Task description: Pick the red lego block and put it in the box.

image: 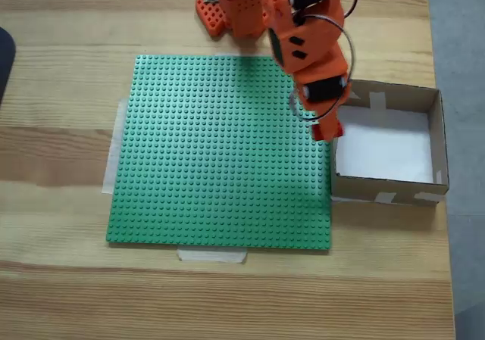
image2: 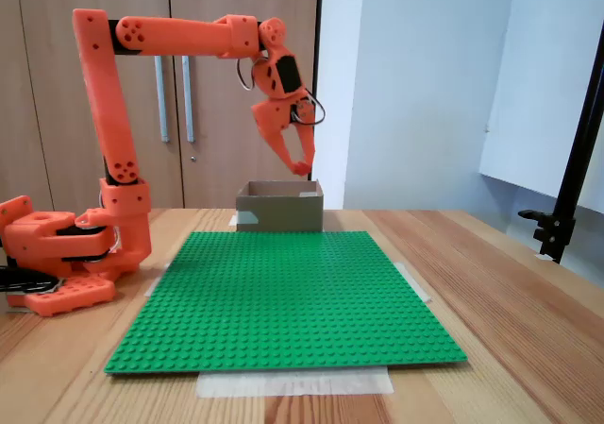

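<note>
One red lego block [image2: 301,168] clamped between jaws, held above box [image2: 279,209] near wall.

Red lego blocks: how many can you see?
1. The red lego block is pinched in the gripper, up above the box's edge. None on the baseplate.

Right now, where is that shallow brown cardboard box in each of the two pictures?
In a fixed view from above: the shallow brown cardboard box sits at the right, against the right edge of the green studded baseplate.
In a fixed view from table level: it stands centre, beyond the baseplate's far edge.
Shared landmark: the orange arm's gripper, above the box's near wall in both.
</note>
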### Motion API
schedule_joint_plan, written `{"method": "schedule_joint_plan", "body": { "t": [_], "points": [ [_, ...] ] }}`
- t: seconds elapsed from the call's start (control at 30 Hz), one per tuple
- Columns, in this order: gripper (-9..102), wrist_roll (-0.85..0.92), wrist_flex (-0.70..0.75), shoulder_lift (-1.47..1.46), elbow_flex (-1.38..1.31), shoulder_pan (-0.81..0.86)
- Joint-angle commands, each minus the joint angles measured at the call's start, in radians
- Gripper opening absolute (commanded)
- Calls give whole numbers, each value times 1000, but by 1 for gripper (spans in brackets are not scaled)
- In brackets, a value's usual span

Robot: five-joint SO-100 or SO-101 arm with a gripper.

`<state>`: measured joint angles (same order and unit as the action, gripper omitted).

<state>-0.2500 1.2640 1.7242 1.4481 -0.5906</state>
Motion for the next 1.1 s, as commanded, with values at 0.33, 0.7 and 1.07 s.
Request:
{"method": "schedule_joint_plan", "body": {
  "t": [0.33, 0.7, 1.07],
  "points": [
    [-1, -29, -15, -3, -89, -112],
    [-1, -67, -3, -118, -184, -195],
    [-1, -87, -2, -238, -267, -235]
  ]
}}
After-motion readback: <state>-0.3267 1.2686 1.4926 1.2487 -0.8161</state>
